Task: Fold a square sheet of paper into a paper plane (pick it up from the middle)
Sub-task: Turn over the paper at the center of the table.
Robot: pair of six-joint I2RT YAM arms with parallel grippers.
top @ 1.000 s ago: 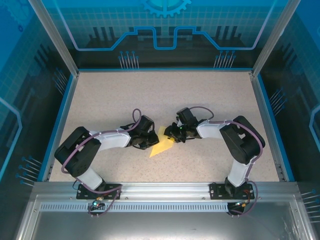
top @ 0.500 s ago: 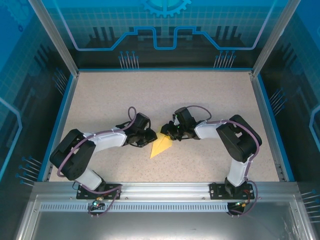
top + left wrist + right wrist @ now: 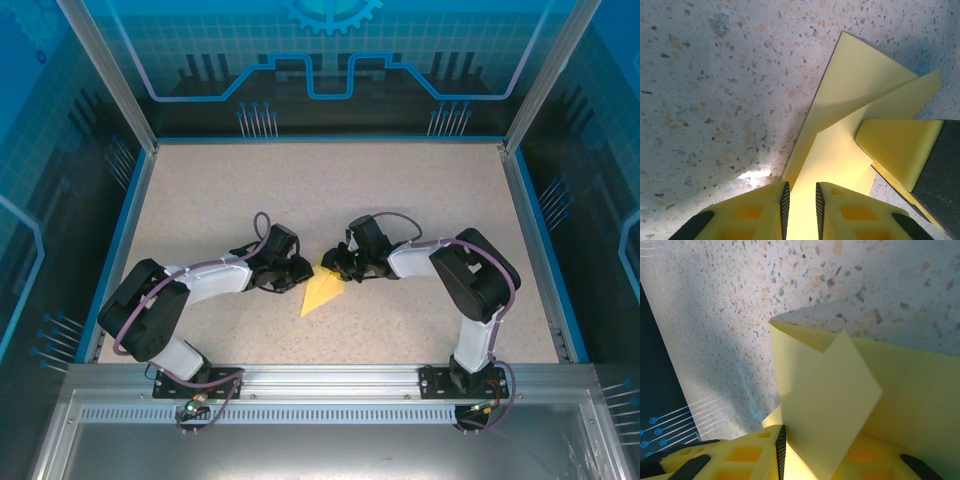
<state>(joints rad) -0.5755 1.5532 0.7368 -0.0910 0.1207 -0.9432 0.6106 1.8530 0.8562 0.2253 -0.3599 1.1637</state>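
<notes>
Where the paper plane [image 3: 322,293] lies: near mid-table [image 3: 200,200], a pale-yellow wedge lying between the two arms, nose aimed at 7 o'clock, wide end up at 1 o'clock.
Left gripper [image 3: 800,192]: down low on the plane's 10 o'clock edge. Jaws narrow, just a slim slot between the pads, and yellow paper runs right through that slot. Pinched or merely straddled? I cannot tell.
Right gripper [image 3: 340,268]: crouched on the wide end at 1 o'clock. From its own wrist, a raised flap [image 3: 830,405] stands up in front of the fingers and hides the slot, so wide or narrow I cannot tell. From the left wrist, one of its yellow fingers [image 3: 897,150] comes in from 4 o'clock and rests on the paper.
Step in hand: looks like mid-fold. The nose is already formed, layers overlap, and a wing flap is up off the table, not yet pressed down.
Progress: past the early creases by my reckoning, but not a finished dart.
Next move calls for: one side pinning the body flat while the other lays the flap over along the centre line, then a firm press to set the crease.
Risk: thin paper, so any drag could skew the fold or slide the plane.
</notes>
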